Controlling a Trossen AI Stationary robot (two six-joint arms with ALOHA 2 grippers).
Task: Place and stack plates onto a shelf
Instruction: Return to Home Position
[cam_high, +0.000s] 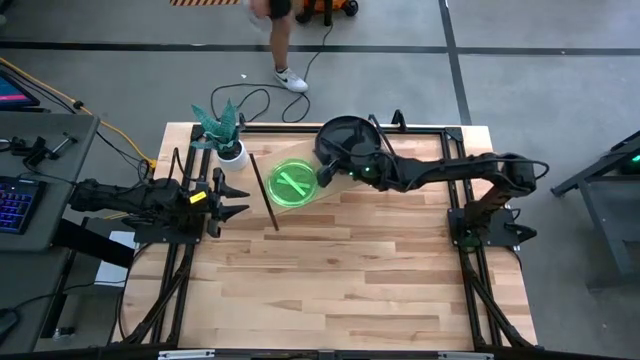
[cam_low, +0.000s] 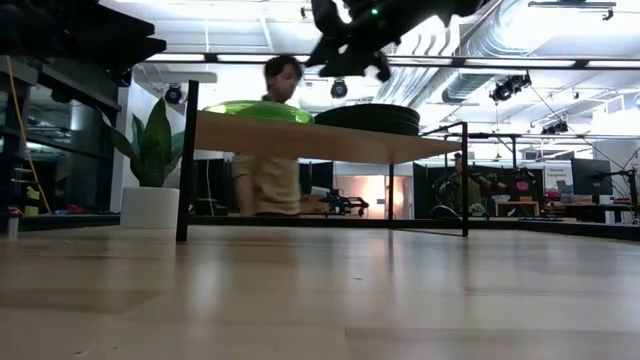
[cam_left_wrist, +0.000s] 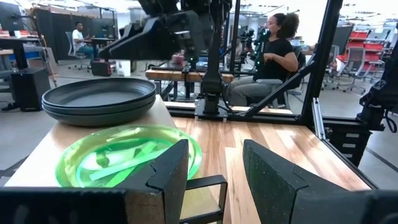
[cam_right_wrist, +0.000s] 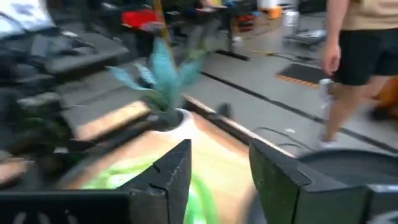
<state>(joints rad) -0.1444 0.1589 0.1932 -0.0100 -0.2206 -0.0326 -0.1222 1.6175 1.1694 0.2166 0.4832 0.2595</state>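
The shelf (cam_low: 320, 140) stands at the far middle of the table on thin black legs. A stack of dark grey plates (cam_high: 345, 135) (cam_left_wrist: 99, 99) rests on its far-right part. Beside it a translucent green plate (cam_high: 292, 185) (cam_left_wrist: 127, 155) lies flat on the board; whether more green plates lie under it I cannot tell. My right gripper (cam_high: 325, 172) (cam_right_wrist: 221, 155) hovers open above the shelf between the green plate and the dark stack, clear of both in the low view (cam_low: 350, 55). My left gripper (cam_high: 237, 200) (cam_left_wrist: 214, 155) waits open at the shelf's left end.
A potted plant (cam_high: 225, 135) stands at the table's far left, next to the shelf. A person (cam_low: 270, 150) walks on the floor beyond the far edge. Bare butcher-block tabletop (cam_high: 340, 270) spreads across the near half. Black frame rails (cam_high: 470, 290) run along both sides.
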